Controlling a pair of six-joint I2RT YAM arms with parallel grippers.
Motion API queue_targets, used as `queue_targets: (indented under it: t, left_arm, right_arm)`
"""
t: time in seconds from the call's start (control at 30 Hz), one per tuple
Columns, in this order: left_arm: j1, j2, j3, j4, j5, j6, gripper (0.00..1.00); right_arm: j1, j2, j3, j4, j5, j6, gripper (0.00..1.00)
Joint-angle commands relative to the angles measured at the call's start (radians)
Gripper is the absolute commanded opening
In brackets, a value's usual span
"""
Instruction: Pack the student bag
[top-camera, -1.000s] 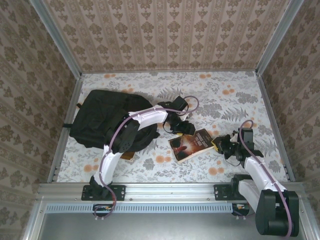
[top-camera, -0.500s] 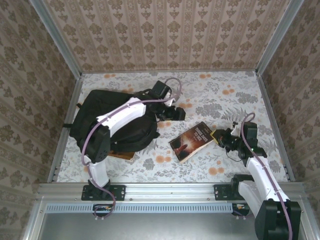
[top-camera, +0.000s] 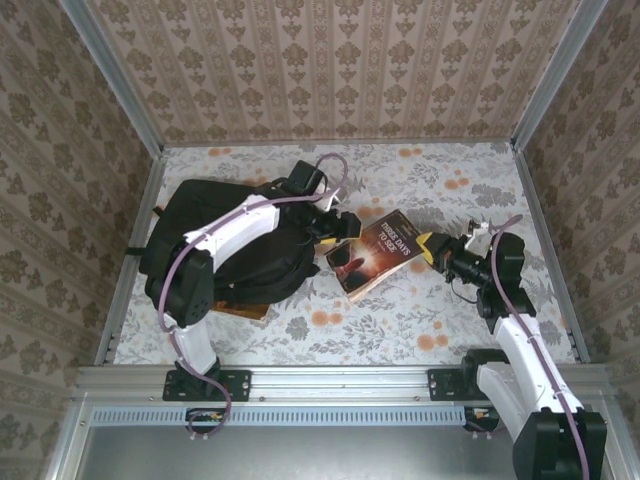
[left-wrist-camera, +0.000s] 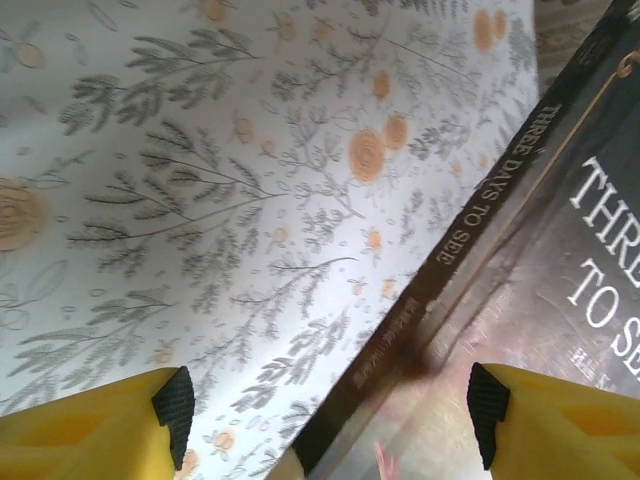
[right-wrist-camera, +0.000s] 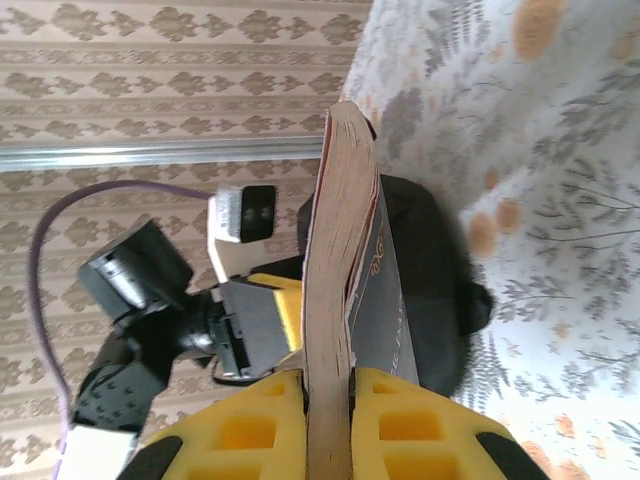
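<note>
Moved: dark paperback book (top-camera: 375, 255) brought toward large black fabric backpack (top-camera: 205, 240).
Right claw (top-camera: 430, 250): clamped on book.
Left claw (top-camera: 340, 228): spread open.

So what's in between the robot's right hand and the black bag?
A book, pinched by the right hand, lies across toward the bag, with the open left hand at its far end; top view.

White shells cover black joints on the left arm (top-camera: 235, 225) and the right arm (top-camera: 520, 348), and a purple cable (top-camera: 343, 170) runs along each. Black base plates (top-camera: 205, 383) sit at the tabletop's near edge. The left gripper (left-wrist-camera: 330, 415) has yellow fingers (left-wrist-camera: 85, 428) with black pads (left-wrist-camera: 176, 405). The right gripper (right-wrist-camera: 328, 395) is yellow too, with square recesses.
</note>
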Motion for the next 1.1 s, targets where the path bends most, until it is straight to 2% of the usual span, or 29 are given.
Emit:
queue_targets:
  t: [0.0,0.1,0.23,0.37,0.67,0.83,0.93,1.0,1.07]
  left_arm:
    - [0.005,-0.006,-0.024,0.101,0.168,-0.061,0.76]
    - [0.005,-0.001,-0.046,0.147,0.2,-0.098,0.74]
    - [0.01,-0.022,-0.098,0.307,0.283,-0.204,0.68]
    - [0.007,-0.041,-0.109,0.38,0.33,-0.261,0.51]
    - [0.018,-0.09,-0.121,0.405,0.338,-0.272,0.16]
    - [0.023,-0.104,-0.118,0.403,0.34,-0.262,0.02]
    - [0.028,-0.108,-0.111,0.384,0.336,-0.246,0.0]
    - [0.033,-0.111,-0.106,0.372,0.335,-0.236,0.0]
    - [0.037,-0.114,-0.089,0.341,0.327,-0.214,0.0]
  right_arm:
    - [0.022,-0.002,0.052,0.124,-0.053,0.091,0.0]
    - [0.029,-0.002,0.058,0.131,-0.052,0.092,0.0]
    - [0.03,-0.01,0.071,0.056,-0.034,0.034,0.0]
    - [0.03,-0.035,0.069,-0.016,0.009,-0.03,0.0]
    - [0.03,-0.039,0.065,-0.131,0.068,-0.124,0.0]
    - [0.031,-0.018,0.072,-0.157,0.084,-0.159,0.0]
    - [0.033,0.002,0.073,-0.177,0.088,-0.183,0.0]
    - [0.037,0.012,0.071,-0.181,0.091,-0.195,0.06]
    - [0.04,0.018,0.071,-0.199,0.1,-0.213,0.3]
